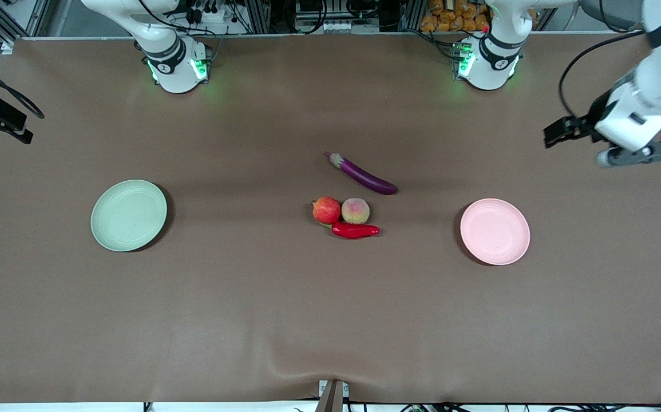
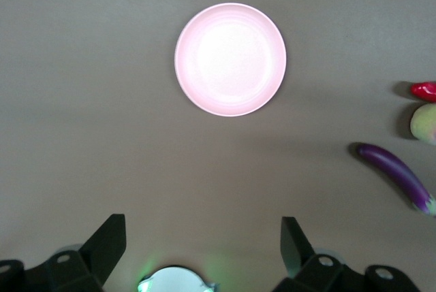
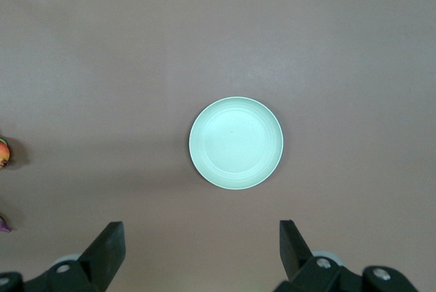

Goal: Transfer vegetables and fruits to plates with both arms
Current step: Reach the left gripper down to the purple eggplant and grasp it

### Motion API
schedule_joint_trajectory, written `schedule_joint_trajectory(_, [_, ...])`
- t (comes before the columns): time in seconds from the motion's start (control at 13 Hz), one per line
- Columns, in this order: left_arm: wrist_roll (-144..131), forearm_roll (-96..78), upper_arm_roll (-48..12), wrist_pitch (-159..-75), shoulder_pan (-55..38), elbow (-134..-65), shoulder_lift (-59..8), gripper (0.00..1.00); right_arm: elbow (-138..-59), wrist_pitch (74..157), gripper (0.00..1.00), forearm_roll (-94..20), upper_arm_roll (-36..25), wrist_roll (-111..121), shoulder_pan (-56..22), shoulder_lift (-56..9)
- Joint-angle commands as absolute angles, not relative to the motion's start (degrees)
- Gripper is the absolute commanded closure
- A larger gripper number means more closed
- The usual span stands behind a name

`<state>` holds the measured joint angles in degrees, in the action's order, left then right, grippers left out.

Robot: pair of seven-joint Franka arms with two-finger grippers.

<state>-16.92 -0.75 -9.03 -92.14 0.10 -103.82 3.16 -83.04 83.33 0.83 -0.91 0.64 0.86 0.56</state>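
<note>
High front camera facing both robot bases, wrist cameras looking straight down from well above, each sharing one plate with it.

My two arms (image 1: 659,80) are white, rounded shells with dark grey bands at the joints. Each base (image 1: 178,68) carries a black ring with a small printed mark and glows green at its sides. Black cables trail from the bases and loop along the left arm's forearm. The left gripper (image 2: 203,246) is black, on a grey mounting flange with round bolt holes. From each wrist camera I see two black wedge-shaped fingers (image 3: 109,246), with silver screws at their roots.
</note>
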Motion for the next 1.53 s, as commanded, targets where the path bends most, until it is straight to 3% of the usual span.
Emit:
schedule_joint_trajectory(0.0, [-25.89, -1.32, -12.9, -97.54, 0.26, -108.62, 1.42, 0.0, -83.67, 83.14, 0.0, 1.23, -0.62, -0.09, 0.97, 1.49])
schedule_joint_trajectory(0.31, [-40.04, -0.53, -19.23, -107.03, 0.26, -113.9, -2.28, 0.0, -83.67, 82.53, 0.0, 1.23, -0.62, -0.09, 0.97, 1.49])
schedule_joint_trajectory(0.61, [-56.82, -0.53, -24.34, -112.4, -1.31, -114.35, -8.51, 0.0, -83.67, 82.53, 0.0, 1.23, -0.62, -0.09, 0.97, 1.49])
schedule_joint_trajectory(1.46, [-105.35, 4.66, -24.35, -125.22, -15.73, -114.35, -21.0, 0.0, -83.67, 82.44, 0.0, 1.23, -0.62, -0.09, 0.97, 1.49])
